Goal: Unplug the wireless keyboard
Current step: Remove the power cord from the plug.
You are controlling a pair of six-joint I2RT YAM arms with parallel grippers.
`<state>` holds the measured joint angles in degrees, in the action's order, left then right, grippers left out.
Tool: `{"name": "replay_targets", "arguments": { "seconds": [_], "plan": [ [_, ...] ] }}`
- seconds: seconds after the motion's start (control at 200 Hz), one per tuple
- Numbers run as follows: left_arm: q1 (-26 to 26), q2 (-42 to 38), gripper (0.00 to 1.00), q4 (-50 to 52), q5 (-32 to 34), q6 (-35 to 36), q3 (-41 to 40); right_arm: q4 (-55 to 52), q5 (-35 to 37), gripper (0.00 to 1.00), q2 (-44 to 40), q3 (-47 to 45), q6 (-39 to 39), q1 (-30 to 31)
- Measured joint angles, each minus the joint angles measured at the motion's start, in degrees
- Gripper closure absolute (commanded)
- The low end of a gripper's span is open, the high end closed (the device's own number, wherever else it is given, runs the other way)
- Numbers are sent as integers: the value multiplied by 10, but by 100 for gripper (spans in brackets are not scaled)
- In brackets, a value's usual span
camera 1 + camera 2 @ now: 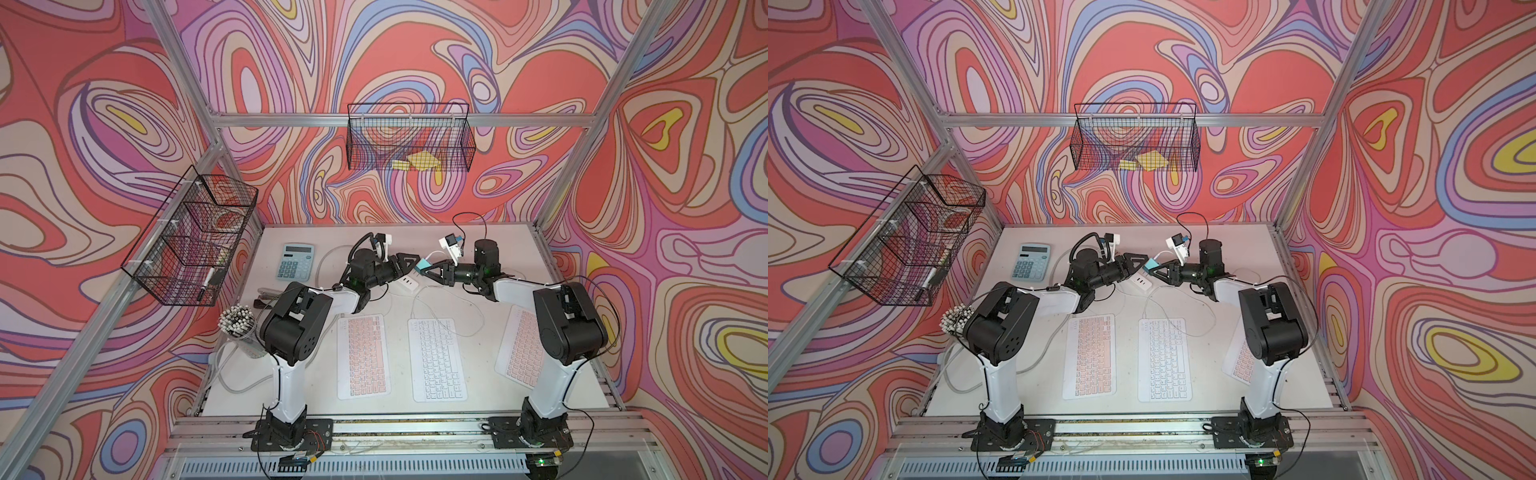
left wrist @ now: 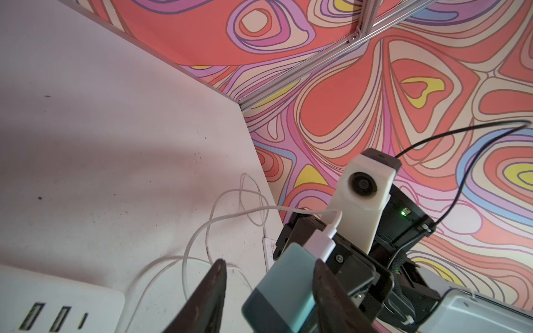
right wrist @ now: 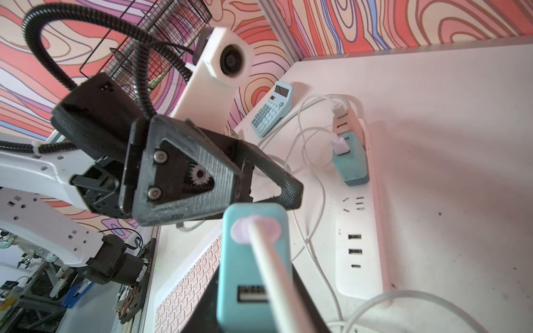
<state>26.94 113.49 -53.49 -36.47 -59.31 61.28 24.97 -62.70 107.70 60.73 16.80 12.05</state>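
Note:
A teal charger block (image 1: 424, 264) hangs in the air above the white power strip (image 1: 405, 284), between both arms. My right gripper (image 3: 253, 302) is shut on the teal charger (image 3: 251, 259). A white cable (image 2: 230, 216) is plugged into the block by a pale plug (image 2: 320, 242). My left gripper (image 2: 269, 262) is open around the block (image 2: 282, 282), which touches one finger (image 2: 328, 288) and stands clear of the other. In both top views the cable drops toward the white keyboard (image 1: 436, 359), which lies between two pink keyboards (image 1: 363, 357).
A second teal charger (image 3: 350, 161) and a pink adapter (image 3: 344, 121) sit in the power strip (image 3: 359, 245). A blue calculator (image 1: 296, 262) lies at the back left and a pen cup (image 1: 239, 328) at the left edge. Wire baskets (image 1: 191, 237) hang on the walls.

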Motion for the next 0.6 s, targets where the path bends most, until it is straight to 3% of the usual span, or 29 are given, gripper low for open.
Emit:
{"name": "replay_targets", "arguments": {
  "seconds": [0.346,0.601],
  "plan": [
    [1,0,53,-80,-65,-3,-19,118,-53,77,12,-1,102,0],
    [1,0,68,-79,-80,11,-28,138,-91,77,38,2,146,-2]
  ]
}}
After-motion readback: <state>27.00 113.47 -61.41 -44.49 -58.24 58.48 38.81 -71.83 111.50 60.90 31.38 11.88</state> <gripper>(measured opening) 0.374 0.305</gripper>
